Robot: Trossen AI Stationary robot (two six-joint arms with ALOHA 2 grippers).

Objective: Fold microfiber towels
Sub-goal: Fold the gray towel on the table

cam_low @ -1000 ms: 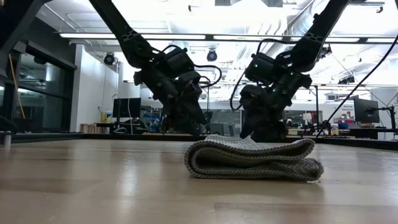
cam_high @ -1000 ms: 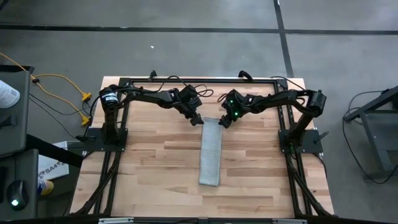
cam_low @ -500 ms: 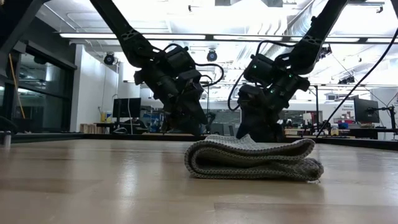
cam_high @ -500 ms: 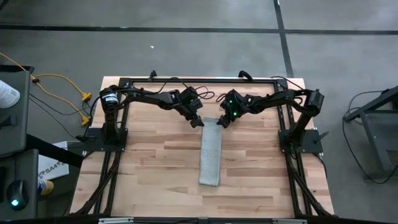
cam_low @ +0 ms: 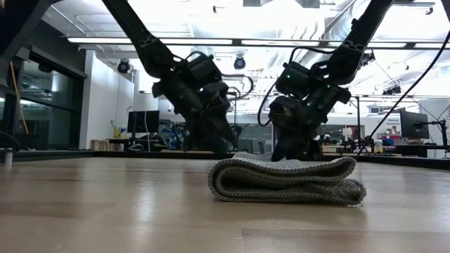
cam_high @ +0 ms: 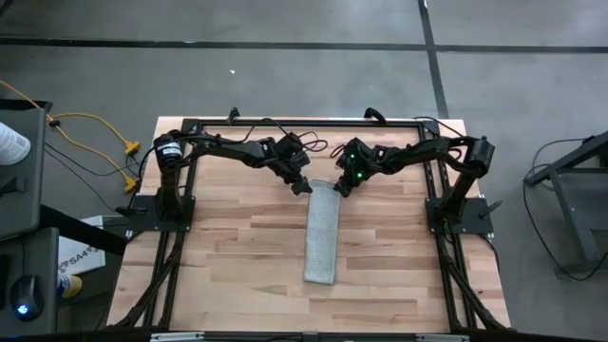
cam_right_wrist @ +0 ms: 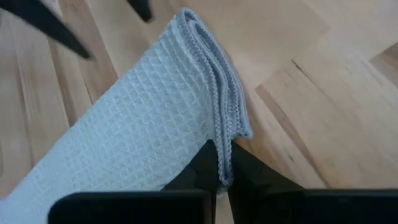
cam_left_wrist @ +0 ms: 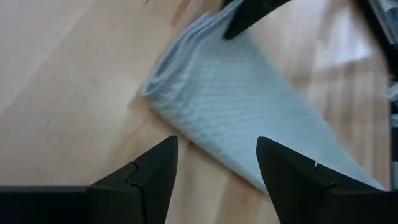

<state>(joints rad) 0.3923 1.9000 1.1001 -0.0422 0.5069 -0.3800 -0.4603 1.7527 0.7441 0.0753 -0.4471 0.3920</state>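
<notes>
The towel [cam_high: 322, 231] is lying folded into a long narrow strip on the wooden tabletop [cam_high: 228, 247], running from near the middle of the far edge toward the near edge, roughly centred between the side edges. In the low view it is showing as a thick layered roll [cam_low: 285, 180] resting flat on the wood.

The right gripper [cam_high: 343, 187] is reaching down at the far end of the strip, on its right-hand corner. In the right wrist view its two dark fingers [cam_right_wrist: 205, 169] are pressing together with the stacked edge layers of the towel [cam_right_wrist: 130, 130] pinched between them, so this gripper is gripping the towel's edge.

The left gripper [cam_high: 302, 186] is hovering just beside the far left corner of the strip. In the left wrist view its fingers [cam_left_wrist: 155, 177] are standing wide apart, holding nothing, with the corner of the towel [cam_left_wrist: 236, 112] lying ahead of them on the wood; a dark finger of the other arm is showing at that end of the towel.
</notes>
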